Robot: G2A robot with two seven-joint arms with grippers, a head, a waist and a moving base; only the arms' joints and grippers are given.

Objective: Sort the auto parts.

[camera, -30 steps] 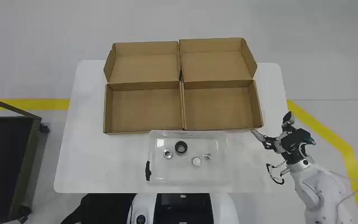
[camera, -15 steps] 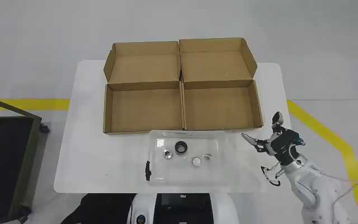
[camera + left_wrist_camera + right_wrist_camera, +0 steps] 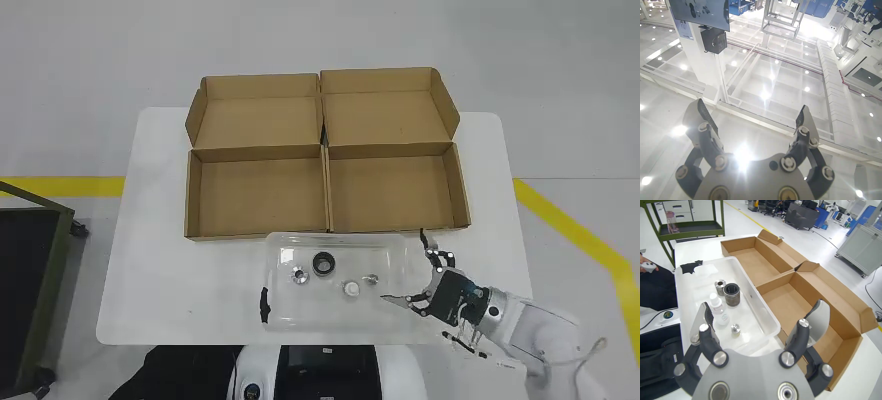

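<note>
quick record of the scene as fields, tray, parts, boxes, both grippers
tray: clear tray on the white table
parts: four in the tray: dark ring, silver cylinder, white bottle, small silver knob
boxes: two cardboard boxes behind the tray, side by side, both empty
right gripper: open, at the tray's end, holding nothing
left gripper: open, pointing at the ceiling

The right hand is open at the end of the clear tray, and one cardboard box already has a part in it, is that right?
No. Both cardboard boxes are empty; the top view shows all four parts in the clear tray. The right hand is open at the tray's end, as said.
</note>
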